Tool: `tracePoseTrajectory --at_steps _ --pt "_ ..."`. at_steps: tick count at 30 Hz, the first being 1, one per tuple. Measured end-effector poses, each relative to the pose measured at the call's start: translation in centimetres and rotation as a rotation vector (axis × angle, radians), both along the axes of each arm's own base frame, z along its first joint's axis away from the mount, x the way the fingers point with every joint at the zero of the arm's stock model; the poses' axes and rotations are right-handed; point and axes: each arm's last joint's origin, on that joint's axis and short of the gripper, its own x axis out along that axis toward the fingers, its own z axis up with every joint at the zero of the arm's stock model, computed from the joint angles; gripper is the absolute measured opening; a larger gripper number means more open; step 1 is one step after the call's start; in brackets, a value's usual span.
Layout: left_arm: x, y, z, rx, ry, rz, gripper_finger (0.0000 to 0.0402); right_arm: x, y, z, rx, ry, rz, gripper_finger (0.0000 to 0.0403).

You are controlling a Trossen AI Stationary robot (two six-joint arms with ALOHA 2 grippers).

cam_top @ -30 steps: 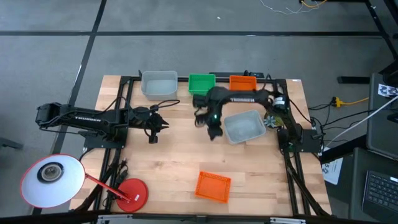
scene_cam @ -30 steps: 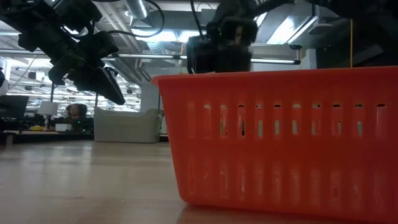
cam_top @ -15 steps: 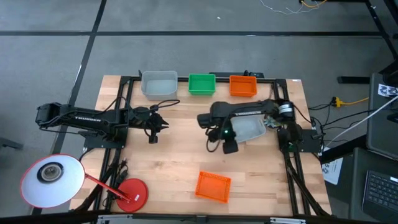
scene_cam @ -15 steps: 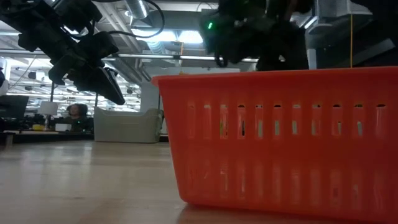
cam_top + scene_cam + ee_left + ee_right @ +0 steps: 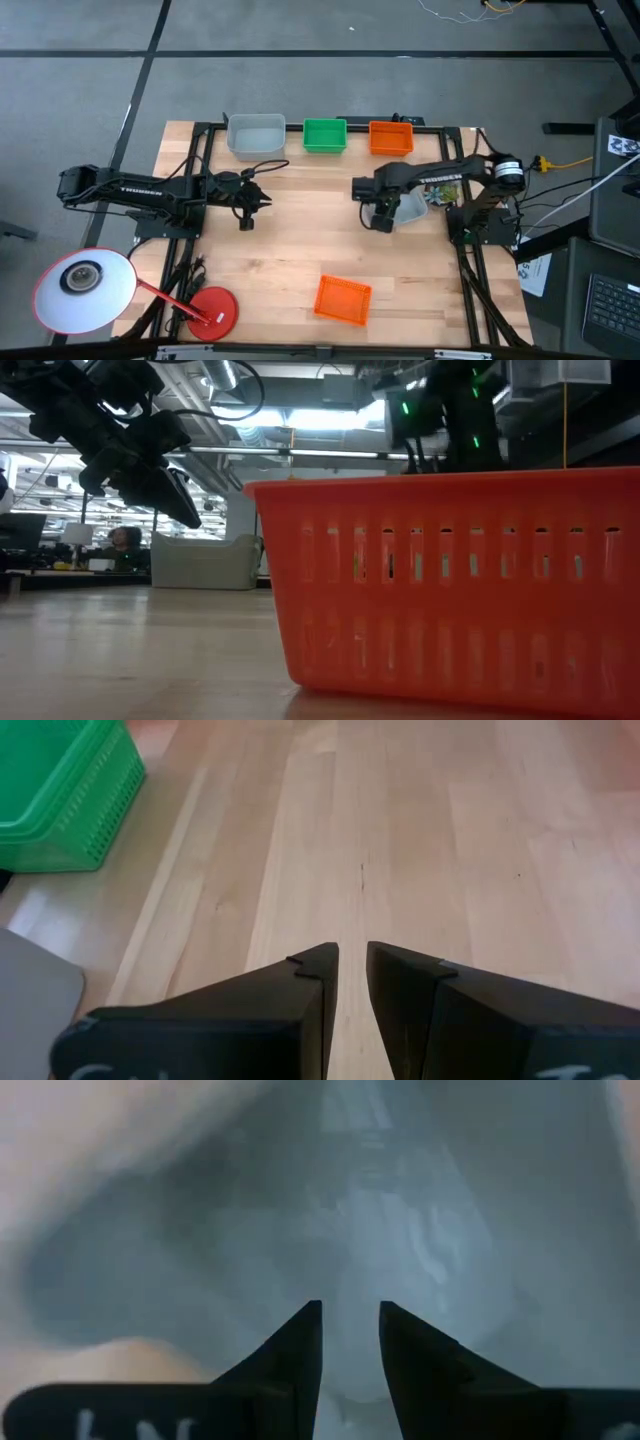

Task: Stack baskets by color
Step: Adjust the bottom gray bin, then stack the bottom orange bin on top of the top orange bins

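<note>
Against the table's far edge stand a grey basket [image 5: 255, 135], a green basket [image 5: 324, 135] and an orange basket [image 5: 391, 137]. Another orange basket [image 5: 342, 300] rests on its bottom near the front edge and fills the low view [image 5: 450, 590]. My right gripper [image 5: 383, 217] is right of centre, pointing down, part open over a second grey basket [image 5: 412, 206], which its arm partly hides. My left gripper [image 5: 246, 216] hangs over bare wood on the left. Its fingers [image 5: 352, 970] are a narrow gap apart, with nothing between them. My right gripper comes from above, pointing down, at the grey basket's side toward the table's left [image 5: 398, 208]. In the right wrist view nothing sits between the two fingers; the grey basket shows beyond them. The basket's bottom is on the table.
A red disc [image 5: 210, 308] and a white round lamp head [image 5: 85, 290] sit at the near left corner. Cables run along both arm bases. Bare wood lies between the two arms and around the front orange basket.
My right gripper has swung toward the table's right edge and tipped until it points straight down. The grey basket has stayed where it was, and less of it now shows beside the arm. My left arm has kept still.
</note>
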Motion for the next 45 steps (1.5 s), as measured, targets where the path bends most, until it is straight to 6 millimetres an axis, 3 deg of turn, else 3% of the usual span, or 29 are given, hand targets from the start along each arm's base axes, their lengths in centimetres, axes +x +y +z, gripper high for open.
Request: tracePoseTrajectory --at_steps 3,7,9,12,17,20,24,30,37,45 --pt "0.0 0.0 0.0 0.001 0.000 0.002 0.0050 -0.5 -0.5 -2.4 -0.049 0.002 -0.132 0.0101" --pt "0.0 0.0 0.0 0.002 0.000 0.002 0.0050 3.3 -1.4 -3.6 -0.036 -0.363 -0.243 0.0101" --pt "0.0 0.0 0.0 0.004 -0.002 0.005 0.0050 5.9 -1.8 -2.0 -0.049 -0.577 -0.172 0.0101" --pt "0.0 0.1 0.0 0.007 -0.003 0.020 0.0050 7.5 -2.0 1.4 -0.080 -0.687 -0.072 0.0101" --pt "0.0 0.1 0.1 0.005 -0.007 0.022 0.0050 7.8 -1.2 5.0 -0.083 -0.645 -0.005 0.0101" --pt "0.0 0.1 0.0 0.005 -0.005 0.023 0.0050 7.0 -0.2 5.7 -0.065 -0.538 0.000 0.0101" --pt "0.0 0.1 0.0 -0.009 -0.006 0.031 0.0050 6.0 2.4 6.2 0.064 -0.441 0.023 0.0101" --pt "0.0 0.1 0.0 -0.013 -0.008 0.034 0.0050 5.5 8.7 5.6 0.349 -0.428 0.158 0.0101" --pt "0.0 0.1 0.1 -0.012 -0.013 0.034 0.0050 5.8 15.2 5.4 0.360 -0.591 0.124 0.0101" --pt "0.1 0.1 0.2 -0.012 -0.025 0.036 0.0050 6.6 20.5 2.0 0.410 -0.602 0.130 0.0101"
